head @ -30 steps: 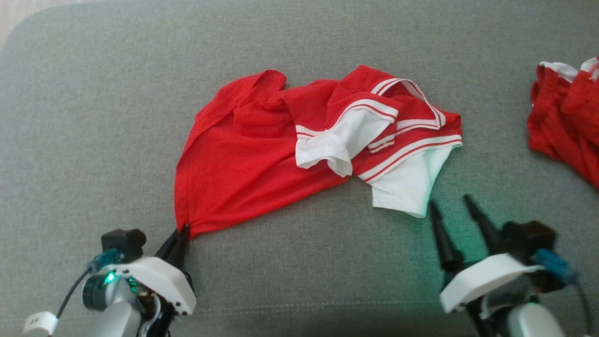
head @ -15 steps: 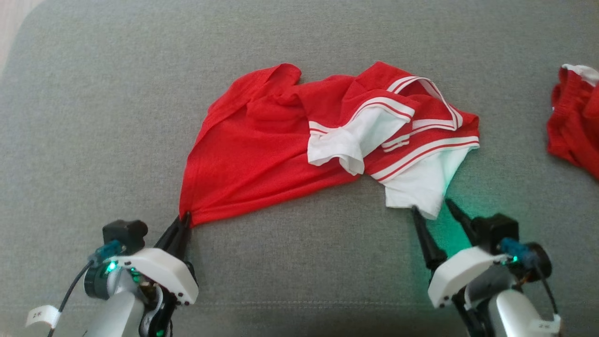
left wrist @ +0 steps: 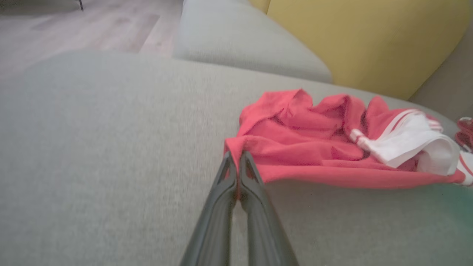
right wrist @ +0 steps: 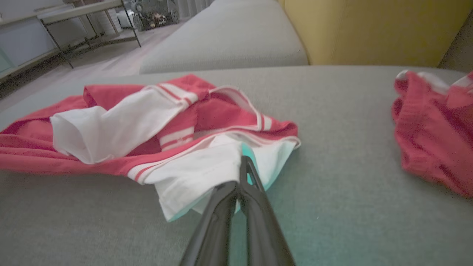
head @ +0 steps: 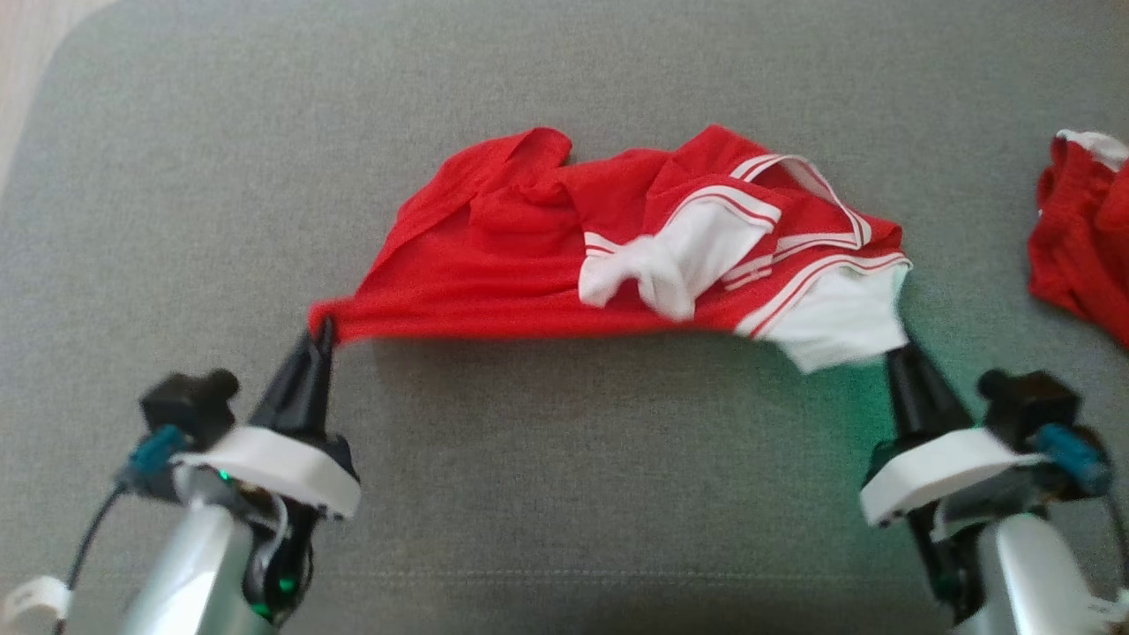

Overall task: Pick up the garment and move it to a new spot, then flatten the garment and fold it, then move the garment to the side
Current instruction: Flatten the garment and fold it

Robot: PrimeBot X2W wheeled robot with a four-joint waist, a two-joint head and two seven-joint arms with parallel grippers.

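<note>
Red garment (head: pixel 494 273) on grey sofa (head: pixel 564 494)

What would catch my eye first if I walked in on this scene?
A bright red-and-white shirt lies crumpled in the middle of a grey sofa seat. The left gripper pinches its red corner and the right gripper pinches its white sleeve. A second red garment sits at the far right.

Red jersey (head: pixel 494 265) here, white sleeves, red-and-white striped trim; plain grey sofa seat (head: pixel 564 494) beneath, mustard-yellow cushion (left wrist: pixel 369 40) behind, my fingers (left wrist: pixel 216 221) dark grey.
</note>
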